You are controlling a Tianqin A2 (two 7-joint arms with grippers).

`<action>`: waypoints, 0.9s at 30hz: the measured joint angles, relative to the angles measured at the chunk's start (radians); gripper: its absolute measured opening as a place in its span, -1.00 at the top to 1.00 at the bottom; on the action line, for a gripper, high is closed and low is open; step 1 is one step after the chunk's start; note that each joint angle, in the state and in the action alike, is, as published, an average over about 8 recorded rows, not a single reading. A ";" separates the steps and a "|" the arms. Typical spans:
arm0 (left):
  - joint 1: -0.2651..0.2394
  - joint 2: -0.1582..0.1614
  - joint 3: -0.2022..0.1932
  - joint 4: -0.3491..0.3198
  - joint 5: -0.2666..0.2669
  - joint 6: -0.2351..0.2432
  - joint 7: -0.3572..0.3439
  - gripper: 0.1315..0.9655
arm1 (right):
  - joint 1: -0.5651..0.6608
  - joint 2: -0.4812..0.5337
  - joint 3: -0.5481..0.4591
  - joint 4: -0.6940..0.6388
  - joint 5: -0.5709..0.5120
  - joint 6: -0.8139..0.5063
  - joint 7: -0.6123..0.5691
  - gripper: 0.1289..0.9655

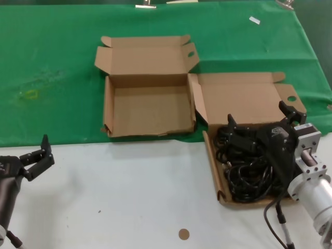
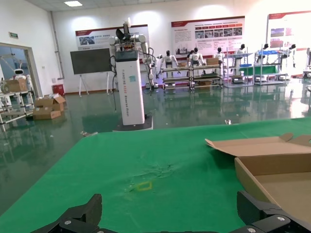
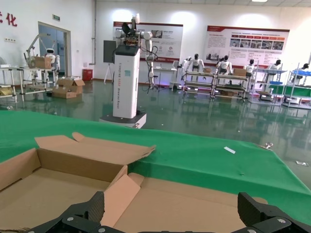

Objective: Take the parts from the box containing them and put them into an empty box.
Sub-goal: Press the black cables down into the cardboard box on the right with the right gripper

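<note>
The box containing the parts (image 1: 211,155) lies open at the right, its lid (image 1: 244,98) folded back. The black power cords (image 1: 249,168) lie bundled inside it. My right gripper (image 1: 259,115) is open, hovering over the box's far part above the cords and holding nothing. In the right wrist view my right gripper (image 3: 171,206) faces the lid (image 3: 194,204). The empty box (image 1: 148,111), with a wavy front wall, sits open left of it. My left gripper (image 1: 35,150) is open and empty over the white table at the near left. In the left wrist view my left gripper (image 2: 170,208) faces the green cloth.
A green cloth (image 1: 52,62) covers the far half of the table; the near half is white (image 1: 129,197). A small brown disc (image 1: 183,234) lies near the front edge. A yellowish mark (image 1: 31,94) is on the cloth at left. A white tag (image 1: 254,20) lies far right.
</note>
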 joint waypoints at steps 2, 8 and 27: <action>0.000 0.000 0.000 0.000 0.000 0.000 0.000 -1.00 | 0.000 0.000 0.000 0.000 0.000 0.000 0.000 -1.00; 0.000 0.000 0.000 0.000 0.000 0.000 0.000 -1.00 | 0.000 0.000 0.000 0.000 0.000 0.000 0.000 -1.00; 0.000 0.000 0.000 0.000 0.000 0.000 0.000 -1.00 | 0.000 0.000 0.000 0.000 0.000 0.000 0.000 -1.00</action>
